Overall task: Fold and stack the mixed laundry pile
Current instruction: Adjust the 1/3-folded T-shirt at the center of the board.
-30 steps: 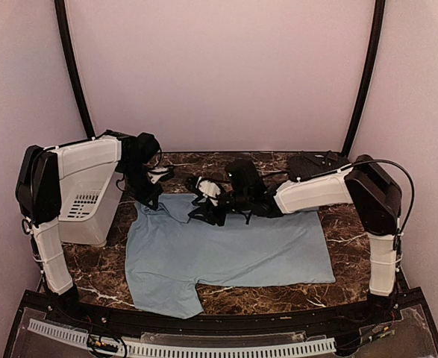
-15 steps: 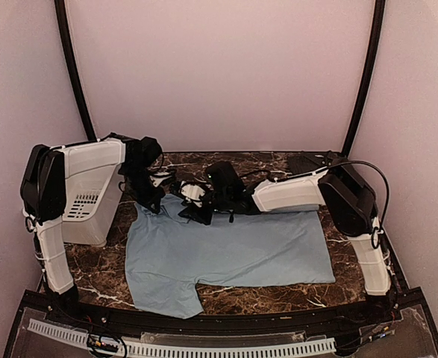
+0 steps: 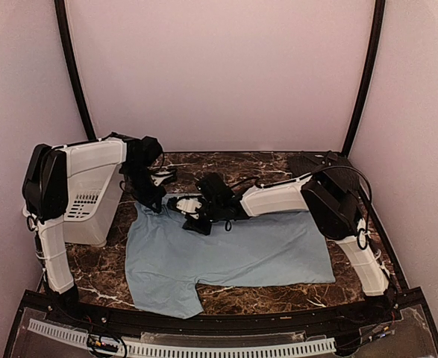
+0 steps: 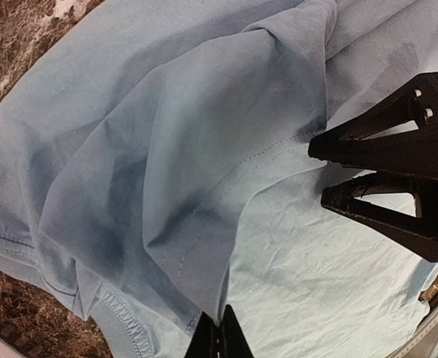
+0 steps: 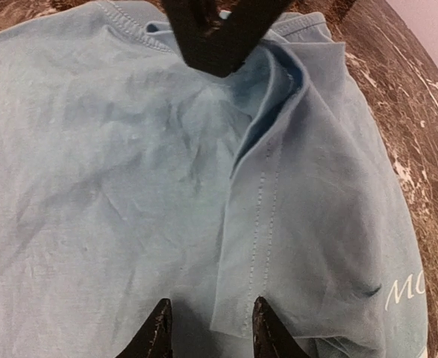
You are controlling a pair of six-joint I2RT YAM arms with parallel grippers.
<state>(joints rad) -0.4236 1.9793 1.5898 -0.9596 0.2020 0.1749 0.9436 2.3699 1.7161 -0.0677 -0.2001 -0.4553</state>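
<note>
The left fingers are pressed together on a raised ridge of the light blue T-shirt, and the cloth hangs tent-like away from their tips. Just across from them the right fingers stand apart, straddling a stitched, folded edge of the same T-shirt without clamping it. White lettering shows on the cloth off to one side of them. Both pairs sit at the garment's far left part near the ribbed collar. The rest of the T-shirt lies spread flat on the dark marbled surface, toward the arm bases. Well beyond the right fingers, in the far right corner behind that arm, lies the black shirt. On the outer side of the left fingers, past their arm, stands a white bin
</note>
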